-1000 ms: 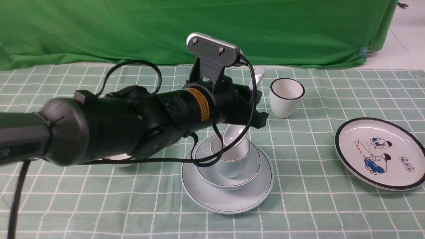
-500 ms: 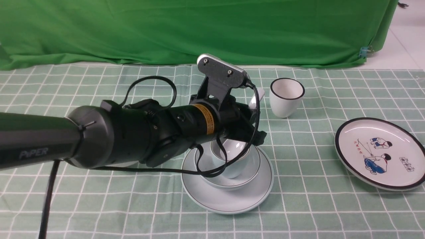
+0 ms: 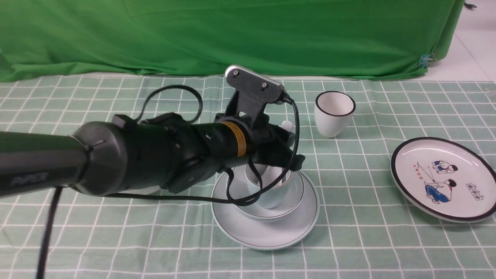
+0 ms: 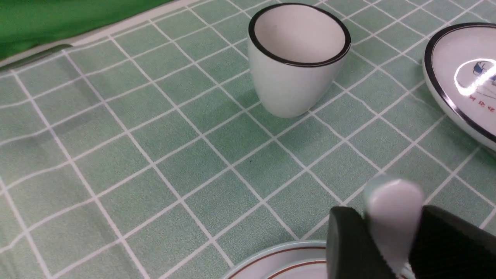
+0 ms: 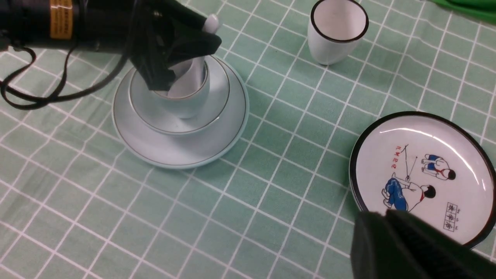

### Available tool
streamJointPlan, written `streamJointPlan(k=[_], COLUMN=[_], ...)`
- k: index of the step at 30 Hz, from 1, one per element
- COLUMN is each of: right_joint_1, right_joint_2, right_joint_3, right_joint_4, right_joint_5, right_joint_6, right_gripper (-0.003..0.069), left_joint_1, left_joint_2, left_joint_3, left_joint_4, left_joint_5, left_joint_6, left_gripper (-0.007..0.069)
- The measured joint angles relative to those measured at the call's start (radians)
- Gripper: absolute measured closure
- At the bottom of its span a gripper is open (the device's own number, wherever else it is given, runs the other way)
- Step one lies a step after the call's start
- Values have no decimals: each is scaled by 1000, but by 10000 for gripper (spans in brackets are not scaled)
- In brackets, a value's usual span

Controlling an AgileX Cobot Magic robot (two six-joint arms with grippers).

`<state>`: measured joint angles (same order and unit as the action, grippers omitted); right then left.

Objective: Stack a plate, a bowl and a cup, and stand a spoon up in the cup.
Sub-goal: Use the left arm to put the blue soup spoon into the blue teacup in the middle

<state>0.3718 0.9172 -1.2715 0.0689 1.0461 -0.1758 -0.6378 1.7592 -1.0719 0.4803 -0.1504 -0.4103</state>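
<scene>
1. The left gripper [image 4: 391, 217] hangs directly over a stack of pale blue-green ceramics on the table [image 3: 368, 240], which is covered by a green cloth with white checks.
2. At the bottom of the stack is a round pale blue-green ceramic plate [image 5: 174, 151] with a thin dark line near its rim.
3. A shallow pale blue-green ceramic bowl [image 5: 217, 95] sits in the plate.
4. A handleless pale blue-green ceramic cup [image 3: 273, 193] stands upright in the bowl, right beneath the left gripper.
5. A plain white ceramic soup spoon [image 4: 393, 193] stands in the cup. Its scoop end is down inside, and its handle rises steeply to end between the gripper's two black fingers [image 4: 348, 248].
6. Those fingers sit close on either side of the handle. Whether they clamp it or merely flank it cannot be told.
7. Beyond the left gripper and to its right, apart from the stack, a white cup with a black rim [image 3: 333, 116] stands upright, showing only its white inside.
8. Farther to the left gripper's right lies a white black-rimmed plate [image 3: 410, 162] printed with cartoon figures.
9. The right gripper [image 5: 381, 217] is held high above the table, well apart from the stack. Its dark fingers are pressed together with nothing between them.
10. A green cloth backdrop [image 3: 232, 35] hangs beyond the left gripper, at the table's far edge.
</scene>
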Motion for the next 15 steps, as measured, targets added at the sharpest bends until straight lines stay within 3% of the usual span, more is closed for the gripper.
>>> streamJointPlan(k=[3, 6, 12, 15], right_joint_1=[0, 0, 0, 0], right_joint_2=[0, -4, -128, -309], right_joint_3=[0, 0, 22, 122], right_joint_4=[0, 0, -54, -149], right_joint_5=[0, 0, -52, -202], right_joint_6=[0, 2, 62, 117], right_gripper=[589, 585, 585, 613], left_joint_1=[0, 0, 0, 0], left_joint_2=[-34, -118, -394, -597], left_joint_3=[0, 0, 2, 60], left_joint_4=[0, -11, -12, -23], left_joint_5=[33, 179, 513, 569], left_joint_6=[-3, -13, 5, 10], left_gripper=[340, 327, 557, 610])
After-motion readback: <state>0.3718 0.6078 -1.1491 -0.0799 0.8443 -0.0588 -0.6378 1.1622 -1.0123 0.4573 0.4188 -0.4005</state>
